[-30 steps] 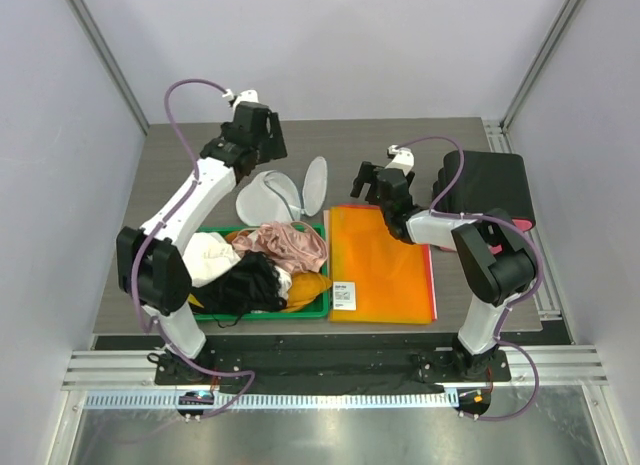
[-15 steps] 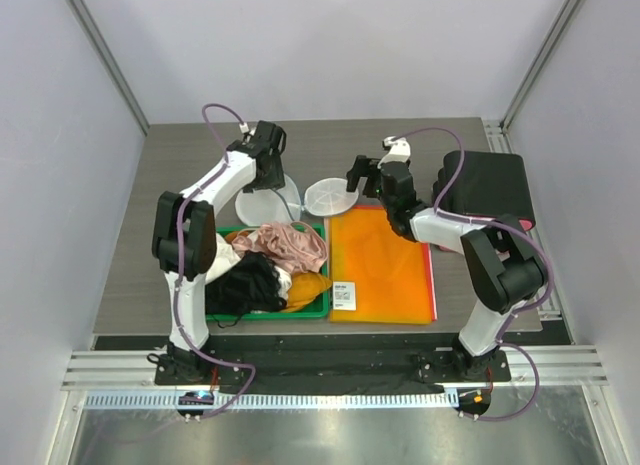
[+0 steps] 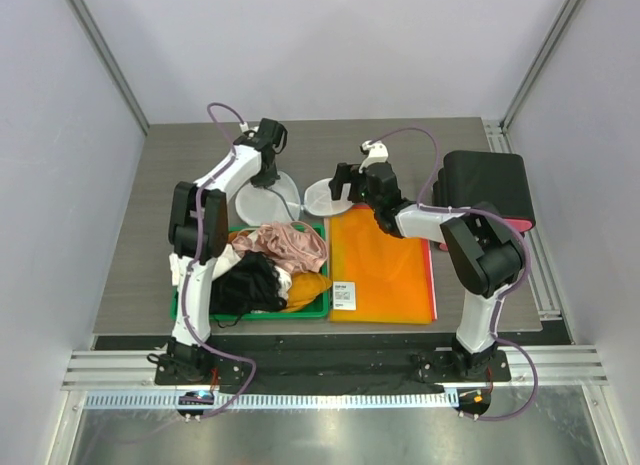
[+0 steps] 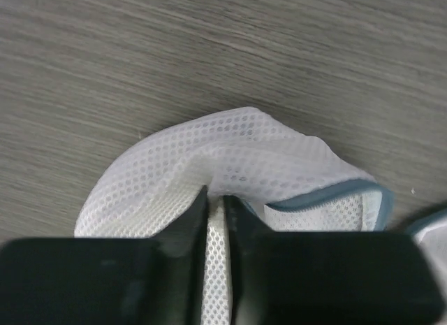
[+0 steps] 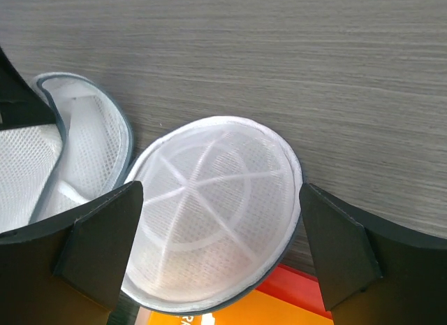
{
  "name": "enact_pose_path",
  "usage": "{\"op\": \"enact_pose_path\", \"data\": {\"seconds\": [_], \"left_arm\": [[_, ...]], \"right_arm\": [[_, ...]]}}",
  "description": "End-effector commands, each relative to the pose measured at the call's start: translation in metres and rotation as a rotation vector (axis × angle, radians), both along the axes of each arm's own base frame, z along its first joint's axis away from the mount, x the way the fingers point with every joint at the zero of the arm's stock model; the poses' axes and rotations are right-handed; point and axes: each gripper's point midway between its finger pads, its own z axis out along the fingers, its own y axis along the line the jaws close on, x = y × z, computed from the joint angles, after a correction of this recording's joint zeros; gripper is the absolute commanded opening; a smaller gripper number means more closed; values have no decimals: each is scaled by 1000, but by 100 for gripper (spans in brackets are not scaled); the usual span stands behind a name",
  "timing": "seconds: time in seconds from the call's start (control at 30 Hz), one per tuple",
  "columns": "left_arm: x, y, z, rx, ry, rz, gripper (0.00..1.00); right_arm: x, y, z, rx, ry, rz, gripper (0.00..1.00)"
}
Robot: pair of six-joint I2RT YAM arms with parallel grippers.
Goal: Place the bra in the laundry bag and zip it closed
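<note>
**Bag pinched by the left gripper, bra in the tray**

The bag is seen on the worktop, in the far half and a little left of the middle, just beyond the far edge of the green tray. A fold of its white mesh is clamped between the fingers of the left gripper. The fingers are drawn almost together, with only the mesh between them. The blue-grey zipper rim is seen curling to the right of this fold.

The round flap is laid open to the right of the bag, flat on the worktop. Its near edge reaches the far left corner of the orange sheet. The right gripper is held over the flap with its jaws spread wide, one finger at each side of the disc, and nothing is grasped by it. Its fingers do not touch the worktop.

The bra is found in the tray, which stands toward the near left of the worktop. It lies in the near part of the tray, well apart from both grippers. The pink garment is piled just beyond it, a white one is at its left and a yellow one at its right.

A black case is placed at the right edge of the worktop.
</note>
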Motion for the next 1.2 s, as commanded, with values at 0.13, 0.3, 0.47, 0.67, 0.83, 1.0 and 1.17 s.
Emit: {"op": "enact_pose_path", "data": {"seconds": [0.13, 0.3, 0.47, 0.67, 0.83, 1.0, 1.17], "left_arm": [[18, 9, 75, -81, -111, 18, 0], [8, -8, 105, -210, -148, -24, 0], [-3, -35, 124, -379, -145, -87, 0], [-11, -56, 133, -497, -138, -142, 0], [-14, -71, 131, -579, -122, -202, 0], [-18, -76, 131, -601, -112, -238, 0], [-25, -79, 128, -621, -98, -258, 0]], "right_arm": [[4, 34, 37, 39, -94, 85, 96], [-7, 67, 33, 81, -62, 203, 88], [-7, 79, 21, 123, -13, 219, 77], [10, 91, -19, 127, 94, 187, 59], [30, 90, -32, 103, 118, 118, 57], [74, 62, -49, -23, 119, -40, 59], [90, 48, -39, -80, 83, -75, 64]]}}
